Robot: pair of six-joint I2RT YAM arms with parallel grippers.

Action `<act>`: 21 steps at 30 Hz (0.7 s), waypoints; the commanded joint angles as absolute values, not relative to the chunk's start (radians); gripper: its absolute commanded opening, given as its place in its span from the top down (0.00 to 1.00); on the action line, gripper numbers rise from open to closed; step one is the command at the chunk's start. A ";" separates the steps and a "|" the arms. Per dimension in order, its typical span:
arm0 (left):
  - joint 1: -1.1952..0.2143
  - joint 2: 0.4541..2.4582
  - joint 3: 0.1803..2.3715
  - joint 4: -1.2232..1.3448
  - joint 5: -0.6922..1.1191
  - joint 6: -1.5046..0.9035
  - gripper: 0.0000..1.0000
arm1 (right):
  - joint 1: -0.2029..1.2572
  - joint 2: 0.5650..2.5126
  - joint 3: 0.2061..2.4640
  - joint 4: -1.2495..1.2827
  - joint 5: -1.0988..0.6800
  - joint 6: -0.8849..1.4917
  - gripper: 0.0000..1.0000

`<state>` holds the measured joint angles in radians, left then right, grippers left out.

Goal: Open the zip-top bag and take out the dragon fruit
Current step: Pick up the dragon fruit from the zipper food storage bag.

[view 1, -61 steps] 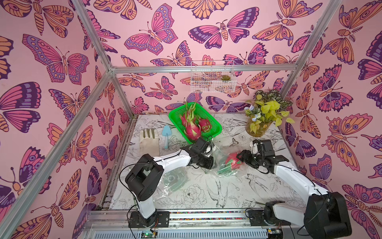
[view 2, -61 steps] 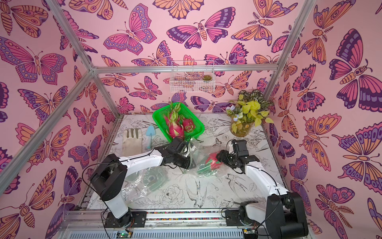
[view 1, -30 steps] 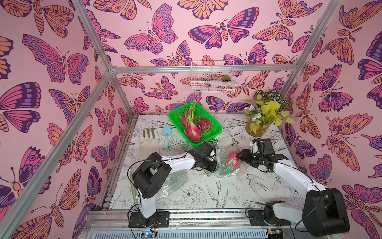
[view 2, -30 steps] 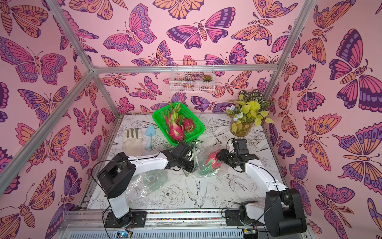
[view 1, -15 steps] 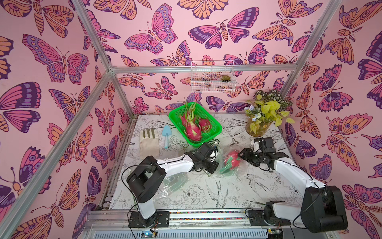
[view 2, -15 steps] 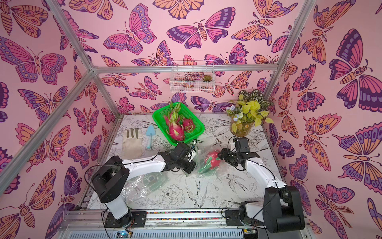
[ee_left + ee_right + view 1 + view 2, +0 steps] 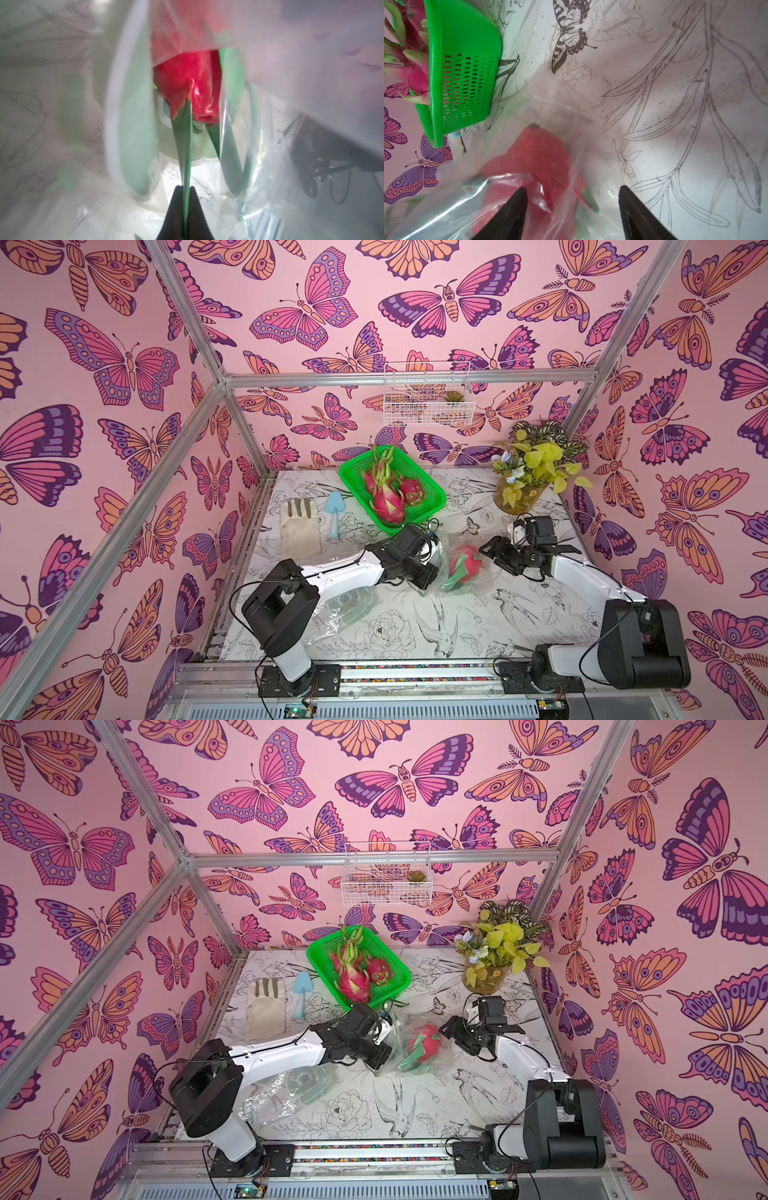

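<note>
**Location.** The dragon fruit (image 7: 465, 562) lies inside the clear zip-top bag (image 7: 482, 585) at the middle of the worktop (image 7: 415, 635), between the two claws. The bag mouth faces left and its closed end faces right. More dragon fruits sit in the green basket (image 7: 432, 506) at the far side, close behind the left claw and the bag.

**Claw state.** The left claw (image 7: 185, 188) has reached into the bag mouth and is closed on one green scale (image 7: 186, 149) of the fruit. The right claw (image 7: 572, 187) is open. Its fingers straddle the right end of the bag and the fruit inside it, and they clamp nothing.

**Handling.**
- Fruit: expect a firm, moderately heavy oval body. Its skin looks glossy in the left wrist view, so treat it as slippery.
- Scale: it is thin, narrow and probably flexible. It is a weak hold that may bend, slip or tear under a hard pull.
- Bag: the film is limp, slick and light. It will travel with the fruit unless you restrain it.

**Where to hold.**
1. Close the right claw on loose film at the bag's closed end, not on the fruit.
2. Draw the fruit leftward slowly by the scale.
3. Once the body is clear of the mouth, regrip across its widest part.

**Caution.** Film blurs much of the left wrist view, so the mouth appears open, but you cannot confirm this across its full width.
</note>
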<state>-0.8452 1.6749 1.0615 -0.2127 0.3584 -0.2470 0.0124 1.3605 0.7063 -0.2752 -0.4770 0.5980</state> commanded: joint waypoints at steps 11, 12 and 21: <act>-0.833 1.687 1.104 -0.259 0.463 -0.195 1.00 | -0.006 1.517 0.669 0.009 -0.625 0.754 0.24; -0.833 1.687 1.106 -0.258 0.464 -0.196 1.00 | -0.006 1.525 0.667 0.020 -0.629 0.763 0.26; -0.828 1.669 1.121 -0.258 0.456 -0.221 1.00 | -0.006 1.559 0.645 0.066 -0.607 0.783 0.60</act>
<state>-0.8368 1.6791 1.0973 -0.2626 0.4271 -0.2184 -0.0002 1.5414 0.6598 0.0456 -0.6155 0.7643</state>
